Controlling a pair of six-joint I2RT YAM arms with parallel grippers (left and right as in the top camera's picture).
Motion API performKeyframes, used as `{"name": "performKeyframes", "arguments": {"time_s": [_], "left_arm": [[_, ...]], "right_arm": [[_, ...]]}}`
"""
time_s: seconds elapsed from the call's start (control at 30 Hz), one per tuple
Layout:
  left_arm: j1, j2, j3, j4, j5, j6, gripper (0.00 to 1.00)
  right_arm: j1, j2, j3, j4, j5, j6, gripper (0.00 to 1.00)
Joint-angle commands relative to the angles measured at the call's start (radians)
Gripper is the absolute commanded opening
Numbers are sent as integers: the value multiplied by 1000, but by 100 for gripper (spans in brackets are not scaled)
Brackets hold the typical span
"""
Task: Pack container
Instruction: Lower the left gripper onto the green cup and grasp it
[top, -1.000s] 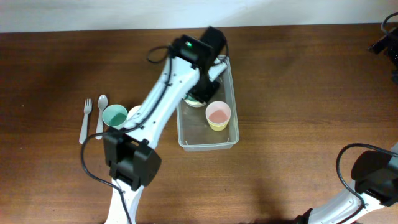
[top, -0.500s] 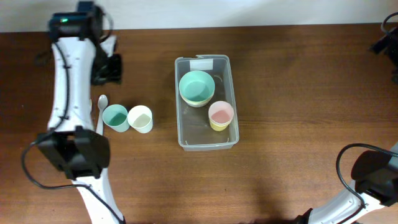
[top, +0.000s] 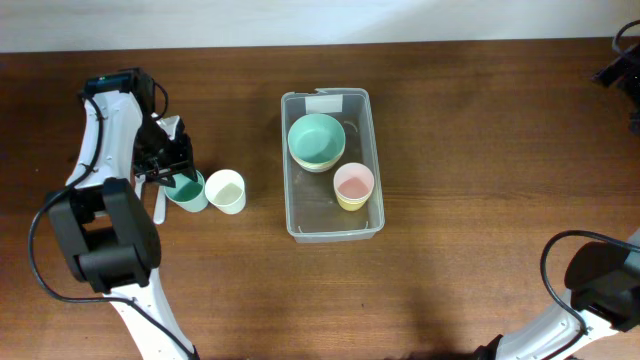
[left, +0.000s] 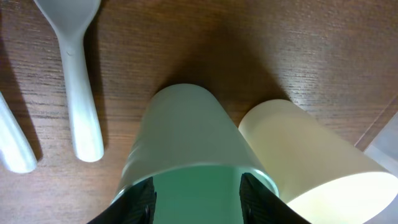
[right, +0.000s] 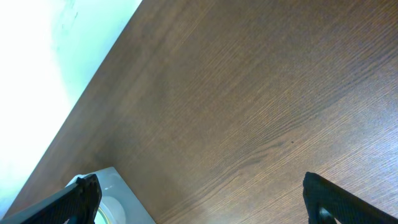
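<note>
**Down over the next cup with the left gripper (left: 198, 199)**

Half a second ago up at the far-left edge; now lowered, jaws parted over the teal-green plastic cup (top: 185, 188), gripping nothing yet. Looks like the next pick begun. Cream plastic cup (top: 226, 190) just right of it. Clear rectangular plastic container (top: 315, 208) well right, holding a mint-green round bowl (top: 316, 138) and a pink-lined yellow cup (top: 353, 185).
</note>
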Motion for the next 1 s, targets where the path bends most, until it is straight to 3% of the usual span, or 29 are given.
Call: {"name": "performKeyframes", "arguments": {"time_s": [0.0, 0.23, 0.47, 0.7, 0.97], "left_arm": [[11, -18, -27, 19, 15, 15, 46], [10, -34, -28, 22, 21, 15, 44], [11, -203, -26, 15, 32, 16, 46], [42, -282, -45, -3, -45, 16, 59], [122, -281, -325, 242, -4, 16, 59]], "right_arm": [[-3, 5, 2, 3, 2, -3, 99], [-3, 5, 2, 3, 2, -3, 99], [-3, 5, 2, 3, 2, -3, 99], [-3, 5, 2, 3, 2, -3, 99], [-3, 5, 2, 3, 2, -3, 99]]}}
